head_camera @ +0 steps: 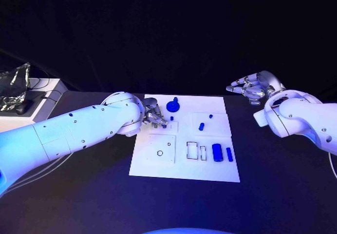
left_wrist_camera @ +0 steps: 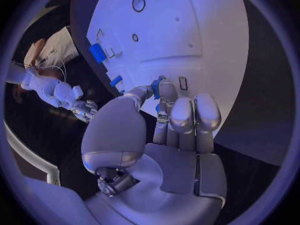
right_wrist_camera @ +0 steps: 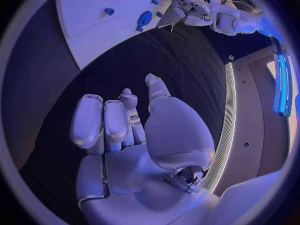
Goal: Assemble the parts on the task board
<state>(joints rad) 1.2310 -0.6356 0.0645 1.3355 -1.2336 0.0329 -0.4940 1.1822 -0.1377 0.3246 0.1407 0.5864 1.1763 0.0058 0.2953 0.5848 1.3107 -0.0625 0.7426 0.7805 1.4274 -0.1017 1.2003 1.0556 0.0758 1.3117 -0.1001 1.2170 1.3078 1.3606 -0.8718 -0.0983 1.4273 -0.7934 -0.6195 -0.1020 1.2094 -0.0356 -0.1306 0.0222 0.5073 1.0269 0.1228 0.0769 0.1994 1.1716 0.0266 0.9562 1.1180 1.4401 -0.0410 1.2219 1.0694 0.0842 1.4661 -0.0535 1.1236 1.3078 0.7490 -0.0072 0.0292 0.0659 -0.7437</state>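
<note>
- Left hand (head_camera: 152, 118) pinching small blue part (left_wrist_camera: 155, 86) at task board (head_camera: 211, 168) nine o'clock edge.
- Right hand (head_camera: 254, 87) empty, fingers loosely apart, above counter (head_camera: 84, 195) at board's two o'clock.

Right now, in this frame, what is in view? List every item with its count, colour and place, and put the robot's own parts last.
task board: one, white, middle of the black table.
keyed round part: one, blue, far end of the board.
small pegs: about three, blue, one near the left hand's fingertips, two on the board's right plate.
cylinder: one, blue, near right part of the board.
slim bar: one, blue, just right of the cylinder.
empty slots: several, dark-outlined, near half of the board.
white box: one, off the table's far left corner, with dark gear on top.
left hand: silver, over the board's left edge, fingertips at a small blue part.
right hand: silver, raised beyond the board's right corner, holding nothing.
</note>
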